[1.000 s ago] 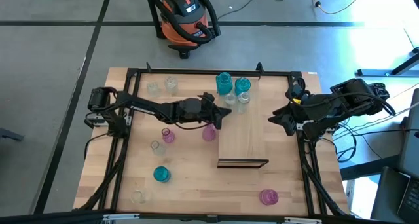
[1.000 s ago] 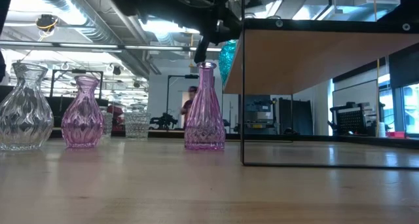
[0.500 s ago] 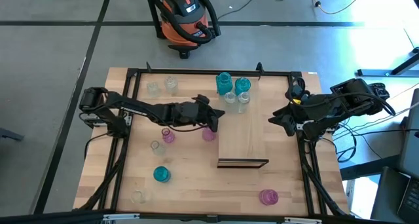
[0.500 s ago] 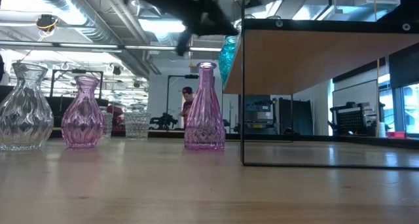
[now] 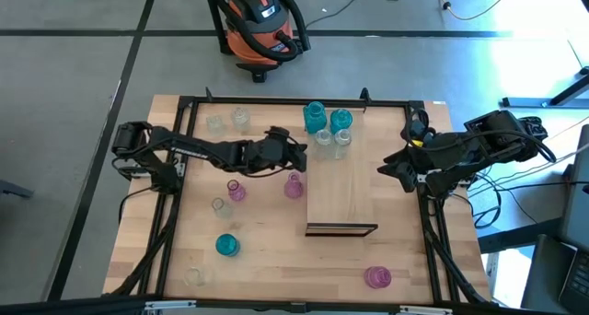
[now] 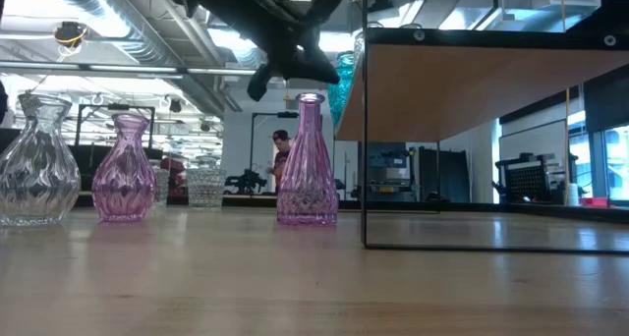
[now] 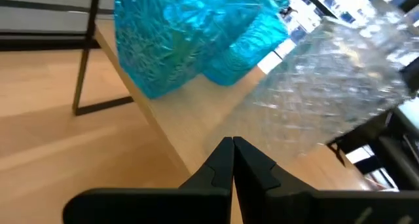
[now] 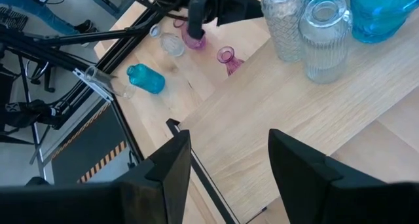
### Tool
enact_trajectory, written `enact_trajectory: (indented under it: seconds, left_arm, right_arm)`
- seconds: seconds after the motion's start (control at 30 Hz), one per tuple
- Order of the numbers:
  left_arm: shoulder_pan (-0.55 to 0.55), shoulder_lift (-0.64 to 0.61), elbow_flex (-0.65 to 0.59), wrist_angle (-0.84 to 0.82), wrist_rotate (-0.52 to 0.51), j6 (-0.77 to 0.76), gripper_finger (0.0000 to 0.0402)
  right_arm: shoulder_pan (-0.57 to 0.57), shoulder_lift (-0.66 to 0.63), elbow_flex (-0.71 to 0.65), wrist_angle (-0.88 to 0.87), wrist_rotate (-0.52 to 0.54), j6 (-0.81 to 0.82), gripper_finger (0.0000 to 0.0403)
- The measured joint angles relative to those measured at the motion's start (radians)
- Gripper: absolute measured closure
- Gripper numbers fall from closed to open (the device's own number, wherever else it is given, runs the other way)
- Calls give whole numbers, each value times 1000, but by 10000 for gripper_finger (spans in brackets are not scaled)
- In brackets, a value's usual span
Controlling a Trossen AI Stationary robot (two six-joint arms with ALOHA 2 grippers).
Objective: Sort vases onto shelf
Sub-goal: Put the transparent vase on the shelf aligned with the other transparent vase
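Note:
The shelf (image 5: 342,191) is a light-wood board raised on a thin black frame (image 6: 366,130). At its far end stand two teal vases (image 5: 316,117) (image 5: 340,120) and two clear ones (image 5: 324,138) (image 5: 342,140). A tall pink vase (image 5: 294,186) (image 6: 308,164) stands on the tabletop by the shelf's left side. My left gripper (image 5: 300,154) (image 7: 232,142) hovers shut above it and holds nothing, pointing at the shelf vases (image 7: 163,40) (image 7: 334,86). My right gripper (image 5: 403,172) (image 8: 229,158) is open above the table's right side.
More vases stand on the tabletop: pink (image 5: 236,191), clear (image 5: 219,206), teal (image 5: 226,246), clear (image 5: 195,276), pink (image 5: 377,276), and two clear ones (image 5: 214,123) (image 5: 240,119) at the far left. An orange vacuum (image 5: 258,25) sits on the floor beyond the table.
My left gripper, still shut, has drawn a little away from the tall pink vase toward the table's far left. It has tipped up a little but still slants down, pointing at the shelf vases. The pink vase stays standing where it was.

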Motion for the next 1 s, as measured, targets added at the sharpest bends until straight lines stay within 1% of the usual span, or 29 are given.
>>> enact_trajectory:
  seconds: [0.07,0.2,0.47,0.6,0.83,1.0]
  left_arm:
    - [9,1,0,15,7,0,401]
    - [25,1,0,53,60,0,401]
    - [22,1,0,80,110,-12,401]
    - [32,1,0,94,166,-19,401]
    - [35,1,0,138,171,-19,401]
    - [38,1,0,160,198,-25,401]
  right_arm:
    - [0,0,0,0,0,-1,219]
    - [0,0,0,0,0,-5,219]
    - [0,0,0,0,0,-6,219]
    - [0,0,0,0,0,-7,219]
    - [0,0,0,0,0,-5,219]
    - [0,0,0,0,0,-3,219]
